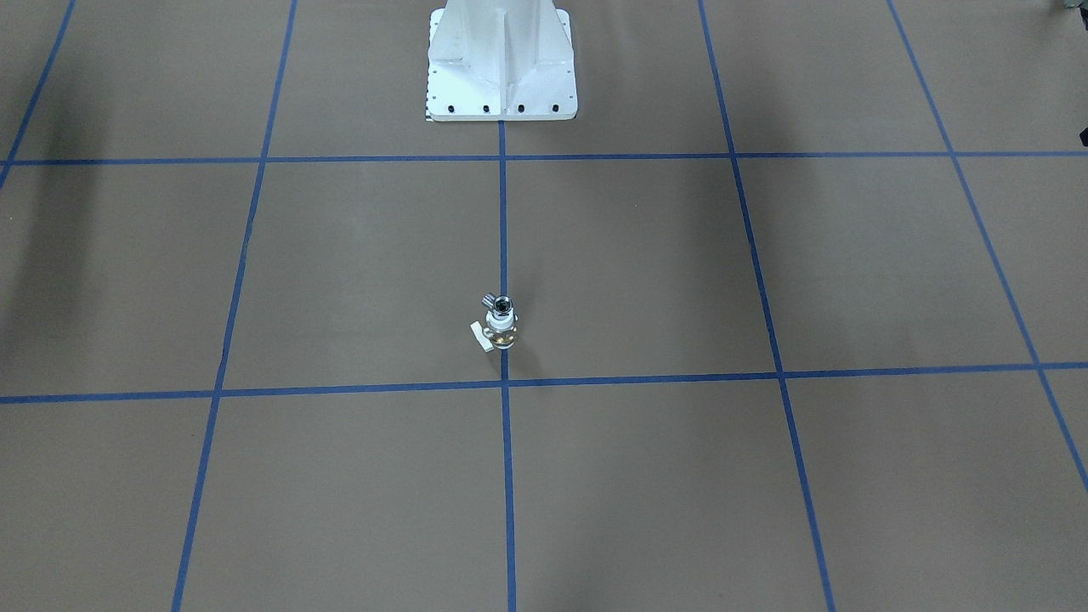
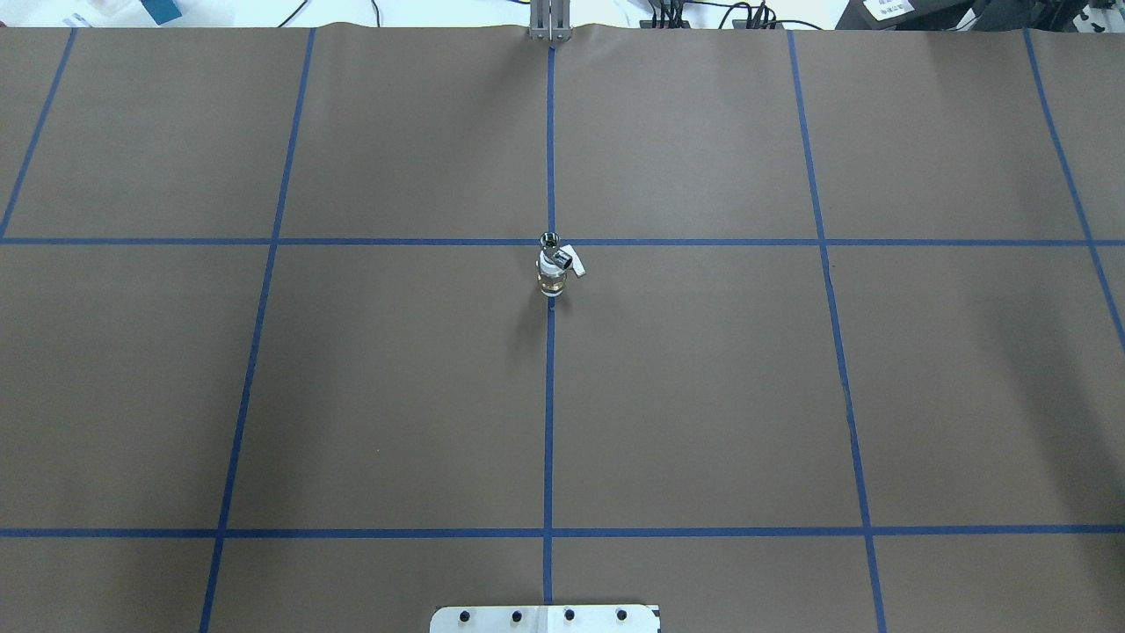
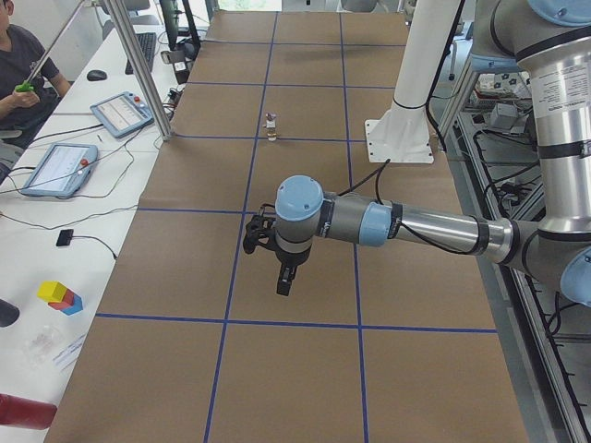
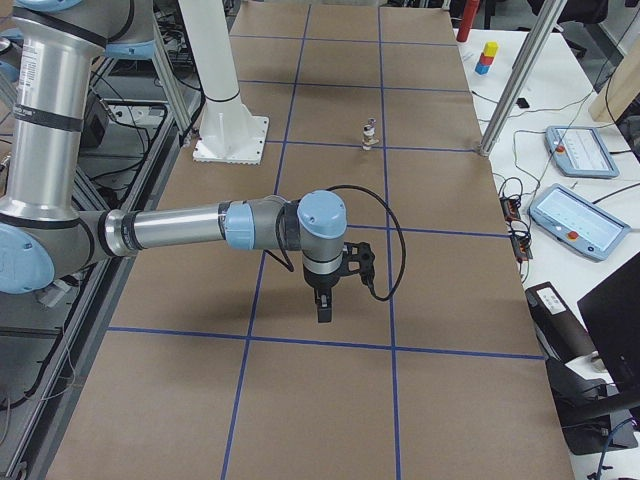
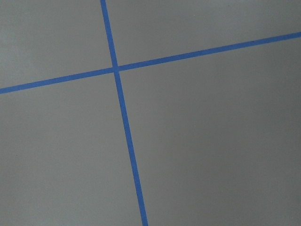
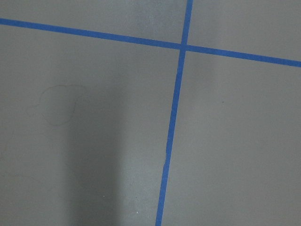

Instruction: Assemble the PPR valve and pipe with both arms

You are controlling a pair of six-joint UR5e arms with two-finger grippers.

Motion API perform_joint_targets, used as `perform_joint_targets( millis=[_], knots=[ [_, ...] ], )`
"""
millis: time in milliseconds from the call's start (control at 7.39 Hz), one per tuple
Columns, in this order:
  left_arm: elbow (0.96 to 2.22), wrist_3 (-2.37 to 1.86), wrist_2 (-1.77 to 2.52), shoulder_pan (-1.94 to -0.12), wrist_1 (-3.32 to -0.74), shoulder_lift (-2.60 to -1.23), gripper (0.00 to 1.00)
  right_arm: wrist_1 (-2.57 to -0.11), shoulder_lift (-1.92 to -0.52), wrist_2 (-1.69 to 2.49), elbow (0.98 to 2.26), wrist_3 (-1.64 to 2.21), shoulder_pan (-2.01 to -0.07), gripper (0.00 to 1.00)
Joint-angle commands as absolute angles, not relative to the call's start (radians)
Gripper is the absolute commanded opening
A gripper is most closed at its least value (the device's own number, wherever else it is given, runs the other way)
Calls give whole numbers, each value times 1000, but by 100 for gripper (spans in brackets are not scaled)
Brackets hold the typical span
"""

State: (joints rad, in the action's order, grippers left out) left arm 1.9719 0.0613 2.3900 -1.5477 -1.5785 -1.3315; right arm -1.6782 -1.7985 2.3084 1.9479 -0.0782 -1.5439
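Left gripper (image 3: pixel 284 288) hangs pointing down above the table (image 1: pixel 255 280), towards the robot's left end; we see it in a side view only and cannot tell whether its jaws stand apart or together. Right gripper (image 4: pixel 323 314) hangs the same way over the opposite end, and again we cannot tell its state. Both are well apart from the valve (image 1: pixel 502 331). We find the valve standing upright on the centre tape line (image 1: pixel 508 476), near a crossing of lines and on the robot's side of it, well clear of the pedestal (image 1: pixel 501 59). It is short and stubby, with a brass-coloured middle, a white collar above that, and a small white handle jutting towards the robot's right. On top of it, touching, sits the pipe (image 1: pixel 503 303), a tiny shiny silvery stub with its dark round bore facing up. Both wrist views show only brown table and crossed blue tape.
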Motion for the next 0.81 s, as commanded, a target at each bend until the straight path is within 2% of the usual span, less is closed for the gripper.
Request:
perform_joint_targets(
  millis=[0,676],
  knots=[
    [1973,61,2390,-1548,-1578,-1331,100,-1678,-1799,2307,1948,-78,-1543,100],
    [1974,60,2391,-1548,-1578,-1331,100,-1678,-1792,2312,1950,-78,-1543,100]
  ],
)
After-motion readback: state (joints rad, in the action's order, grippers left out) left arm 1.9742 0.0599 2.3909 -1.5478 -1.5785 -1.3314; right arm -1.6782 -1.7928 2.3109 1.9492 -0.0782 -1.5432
